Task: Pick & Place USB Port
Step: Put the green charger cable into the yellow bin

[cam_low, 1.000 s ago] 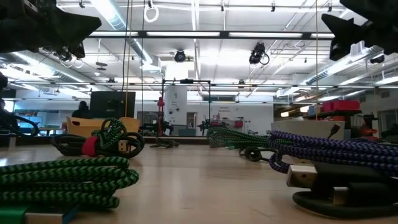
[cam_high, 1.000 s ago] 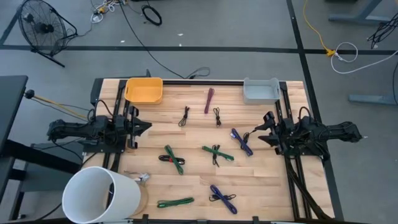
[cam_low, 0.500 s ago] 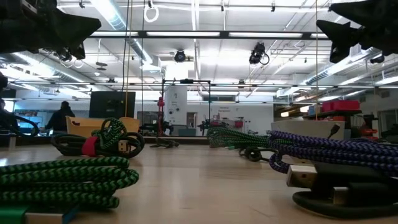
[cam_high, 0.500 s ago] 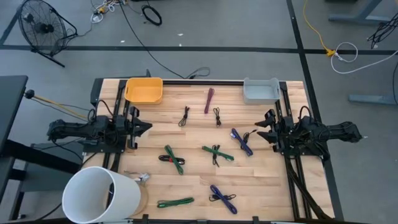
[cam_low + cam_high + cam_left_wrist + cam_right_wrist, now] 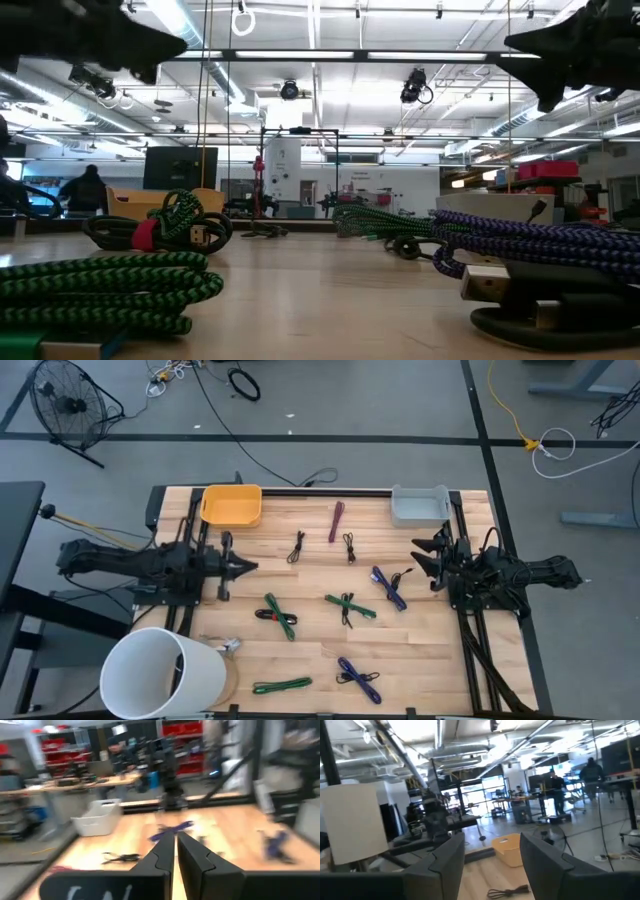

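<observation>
Cables [image 5: 347, 605] on table [image 5: 420, 660] between bins [image 5: 232, 505]

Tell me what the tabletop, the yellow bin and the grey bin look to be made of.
Tabletop: looks like wood, pale planks with visible seams and grain, matte finish.
Yellow bin: probably moulded plastic, with uniform colour, rounded corners and a smooth surface.
Grey bin: likely plastic too, smooth and evenly coloured, though painted metal can't be ruled out from above.

Legible text: I find none in any view. The left wrist view shows pale marks on the dark plate [image 5: 95, 890] at its lower edge, too blurred for me to read. Signs on the far wall [image 5: 365, 180] in the low view are too small to make out.
</observation>
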`<state>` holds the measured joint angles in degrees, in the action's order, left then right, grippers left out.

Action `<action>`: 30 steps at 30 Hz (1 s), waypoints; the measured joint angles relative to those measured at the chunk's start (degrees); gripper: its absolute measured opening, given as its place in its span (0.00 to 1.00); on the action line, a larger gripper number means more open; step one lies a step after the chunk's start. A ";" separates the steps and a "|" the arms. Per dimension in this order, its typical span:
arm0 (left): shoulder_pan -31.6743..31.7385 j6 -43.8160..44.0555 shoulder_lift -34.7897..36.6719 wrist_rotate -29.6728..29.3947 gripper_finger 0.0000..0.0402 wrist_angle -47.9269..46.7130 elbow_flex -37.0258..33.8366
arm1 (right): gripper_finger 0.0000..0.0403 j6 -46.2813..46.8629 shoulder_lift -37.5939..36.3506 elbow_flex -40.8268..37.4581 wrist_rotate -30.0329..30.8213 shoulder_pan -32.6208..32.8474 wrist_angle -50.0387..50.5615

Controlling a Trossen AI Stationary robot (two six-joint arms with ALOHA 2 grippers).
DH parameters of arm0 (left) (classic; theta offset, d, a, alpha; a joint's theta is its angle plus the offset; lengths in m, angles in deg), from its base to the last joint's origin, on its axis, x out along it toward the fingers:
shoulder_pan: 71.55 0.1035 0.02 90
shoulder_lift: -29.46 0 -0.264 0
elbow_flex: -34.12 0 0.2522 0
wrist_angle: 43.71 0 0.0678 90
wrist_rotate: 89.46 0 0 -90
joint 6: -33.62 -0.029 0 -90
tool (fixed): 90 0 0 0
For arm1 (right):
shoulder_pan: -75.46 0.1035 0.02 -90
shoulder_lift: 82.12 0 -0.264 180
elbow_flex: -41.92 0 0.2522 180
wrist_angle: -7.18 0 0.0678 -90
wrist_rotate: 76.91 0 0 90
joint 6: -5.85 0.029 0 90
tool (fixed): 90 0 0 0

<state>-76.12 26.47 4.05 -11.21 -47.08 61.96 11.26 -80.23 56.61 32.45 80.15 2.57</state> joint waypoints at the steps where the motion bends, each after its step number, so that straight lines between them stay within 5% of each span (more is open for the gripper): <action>1: 0.35 -1.03 -2.18 -2.25 0.07 -2.14 1.99 | 0.48 0.08 0.00 0.00 -0.20 0.02 0.00; 5: 3.05 -2.49 -11.80 -4.28 0.15 -12.14 9.13 | 0.48 0.15 0.00 0.00 -0.84 0.02 -0.02; 12: 4.49 -2.56 -28.03 9.42 0.40 -15.13 17.14 | 0.48 0.39 0.00 0.01 -0.89 0.02 0.00; 16: 2.44 -2.52 -35.85 12.44 0.49 -18.07 20.54 | 0.48 0.59 0.00 0.00 -0.90 0.02 0.35; 30: -6.83 -2.82 -52.50 12.16 0.48 -26.95 28.37 | 0.48 0.96 0.02 0.02 -0.92 0.04 1.92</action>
<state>-82.95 23.65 -48.45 0.95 -74.03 90.33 12.22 -80.21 56.63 31.53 80.19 4.49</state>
